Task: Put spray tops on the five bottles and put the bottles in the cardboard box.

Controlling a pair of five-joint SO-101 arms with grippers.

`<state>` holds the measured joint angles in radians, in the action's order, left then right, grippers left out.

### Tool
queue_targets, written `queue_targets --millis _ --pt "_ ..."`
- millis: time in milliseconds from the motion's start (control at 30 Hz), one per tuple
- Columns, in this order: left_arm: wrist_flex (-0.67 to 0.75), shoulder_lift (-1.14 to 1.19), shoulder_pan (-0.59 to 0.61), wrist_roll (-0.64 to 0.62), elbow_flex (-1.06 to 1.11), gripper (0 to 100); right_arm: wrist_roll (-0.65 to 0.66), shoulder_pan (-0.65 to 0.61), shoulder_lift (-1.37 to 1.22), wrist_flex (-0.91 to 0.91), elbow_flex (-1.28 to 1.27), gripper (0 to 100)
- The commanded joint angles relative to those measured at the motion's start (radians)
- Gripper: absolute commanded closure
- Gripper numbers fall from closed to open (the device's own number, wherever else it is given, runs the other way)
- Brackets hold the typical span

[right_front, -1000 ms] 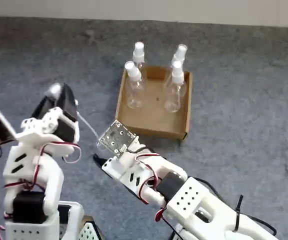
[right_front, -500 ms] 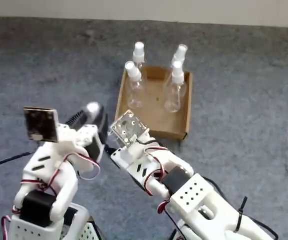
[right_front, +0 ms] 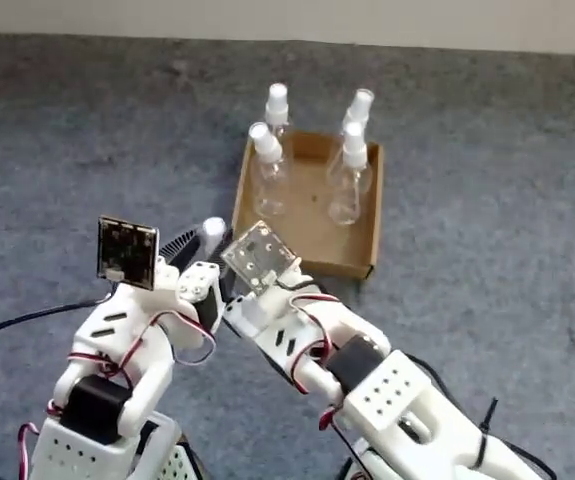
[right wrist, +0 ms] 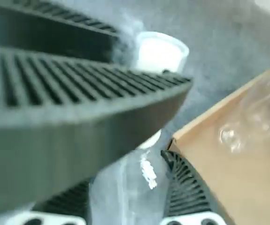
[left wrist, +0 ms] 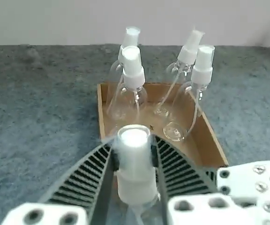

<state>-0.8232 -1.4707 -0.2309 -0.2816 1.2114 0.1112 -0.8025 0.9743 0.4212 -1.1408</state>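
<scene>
Just beside the cardboard box (right_front: 312, 262), left jaws clench a spray top (left wrist: 134, 140) directly above the bottle (right wrist: 125, 187) clamped in right jaws, apparently steadied for fitting the last top.

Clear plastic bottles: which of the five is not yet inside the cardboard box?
The clear bottle under the white spray top that the left gripper clamps, outside the brown cardboard box. The other four bottles stand inside it.
</scene>
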Motion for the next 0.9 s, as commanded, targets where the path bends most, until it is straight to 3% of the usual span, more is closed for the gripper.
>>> queue_targets --millis 0,167,300,500,867 --pt "-0.003 0.008 -0.010 0.017 0.004 100 -0.014 0.027 0.171 -0.033 0.045 99.5" --pt "-0.025 0.008 -0.045 0.014 0.001 100 -0.017 0.027 0.243 -0.038 -0.008 99.5" --pt "-0.026 0.008 -0.077 0.012 0.002 100 -0.106 0.070 0.236 -0.113 -0.033 99.5" --pt "-0.026 0.008 -0.068 0.011 0.002 100 -0.133 0.154 0.240 -0.133 -0.038 99.5" --pt "-0.018 0.001 -0.036 0.018 -0.018 98 -0.175 0.153 0.240 -0.131 -0.039 99.5"
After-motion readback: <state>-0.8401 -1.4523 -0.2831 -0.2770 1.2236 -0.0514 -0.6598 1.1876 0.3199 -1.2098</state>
